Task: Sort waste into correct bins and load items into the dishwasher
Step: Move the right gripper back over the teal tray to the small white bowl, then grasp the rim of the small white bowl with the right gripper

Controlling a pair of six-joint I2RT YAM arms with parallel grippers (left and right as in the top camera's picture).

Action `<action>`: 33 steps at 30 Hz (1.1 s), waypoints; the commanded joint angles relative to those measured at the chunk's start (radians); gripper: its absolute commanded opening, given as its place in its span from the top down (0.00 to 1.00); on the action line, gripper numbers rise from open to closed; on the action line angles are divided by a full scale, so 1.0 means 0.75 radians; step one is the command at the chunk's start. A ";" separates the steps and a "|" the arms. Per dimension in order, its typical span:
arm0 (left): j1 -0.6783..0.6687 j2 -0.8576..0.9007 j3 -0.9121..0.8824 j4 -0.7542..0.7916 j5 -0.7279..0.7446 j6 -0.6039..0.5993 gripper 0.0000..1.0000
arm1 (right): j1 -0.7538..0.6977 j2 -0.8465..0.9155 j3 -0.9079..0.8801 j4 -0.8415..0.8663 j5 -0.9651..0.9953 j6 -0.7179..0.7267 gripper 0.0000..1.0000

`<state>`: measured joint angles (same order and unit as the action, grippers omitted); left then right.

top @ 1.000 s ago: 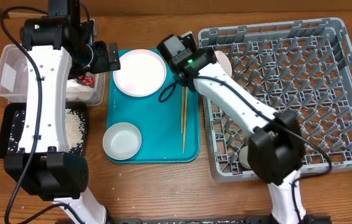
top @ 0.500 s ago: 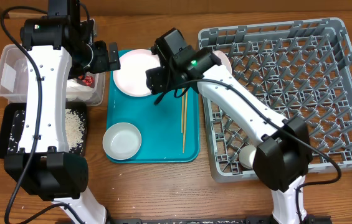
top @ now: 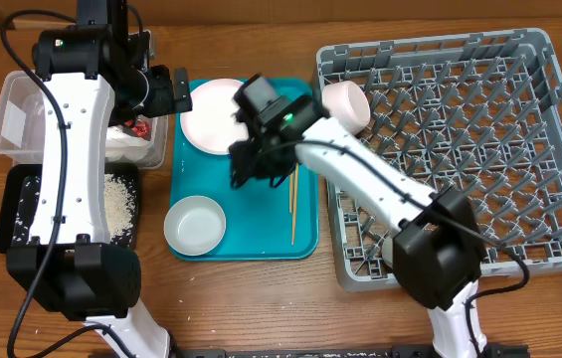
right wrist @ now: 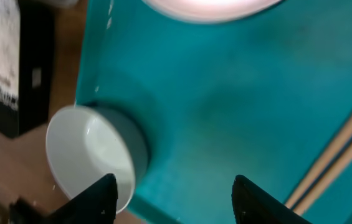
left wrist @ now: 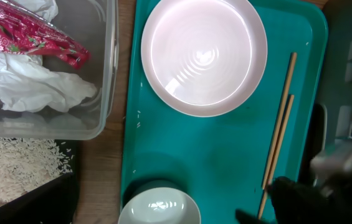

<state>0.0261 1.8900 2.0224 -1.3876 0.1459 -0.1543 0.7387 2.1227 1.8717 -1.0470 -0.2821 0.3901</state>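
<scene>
My right gripper (top: 251, 164) (right wrist: 176, 199) is open and empty, low over the teal tray (top: 261, 224) between the large white plate (top: 216, 111) (left wrist: 204, 56) and the pale grey bowl (top: 195, 225) (right wrist: 91, 155). Two chopsticks (top: 294, 204) (left wrist: 280, 134) lie to its right. My left gripper (top: 166, 92) hangs over the edge of the clear tub (top: 12, 119), which holds the napkin (left wrist: 32, 87) and red wrapper (left wrist: 26, 37); its jaws are wide open. Rice (top: 116, 199) lies in the black tray (top: 17, 214). A small cup lies on its side in the grey dish rack (top: 549, 149).
A small white cup (top: 392, 249) sits in the rack's near left corner, partly under my right arm. The rack fills the right half of the table. The wooden table (top: 261, 298) shows in front of the teal tray.
My right arm has swung left and toward the front, from the rack's left edge past the large plate to the middle of the teal tray. The left arm has not moved.
</scene>
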 commanded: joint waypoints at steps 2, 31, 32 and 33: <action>-0.010 -0.002 0.025 0.005 0.001 0.006 0.00 | 0.134 0.036 -0.003 0.009 -0.001 0.022 0.49; -0.010 -0.002 0.025 0.006 0.001 0.006 0.00 | 0.247 0.230 -0.013 -0.019 0.250 0.349 0.79; -0.010 -0.002 0.025 0.005 0.001 0.006 0.00 | 0.246 0.230 -0.012 -0.022 0.250 0.349 0.85; -0.010 -0.002 0.025 0.005 0.001 0.006 0.00 | 0.245 0.229 -0.012 -0.024 0.250 0.349 0.90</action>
<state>0.0261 1.8900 2.0224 -1.3872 0.1459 -0.1543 0.9234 2.2787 1.8694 -1.0668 -0.0872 0.6415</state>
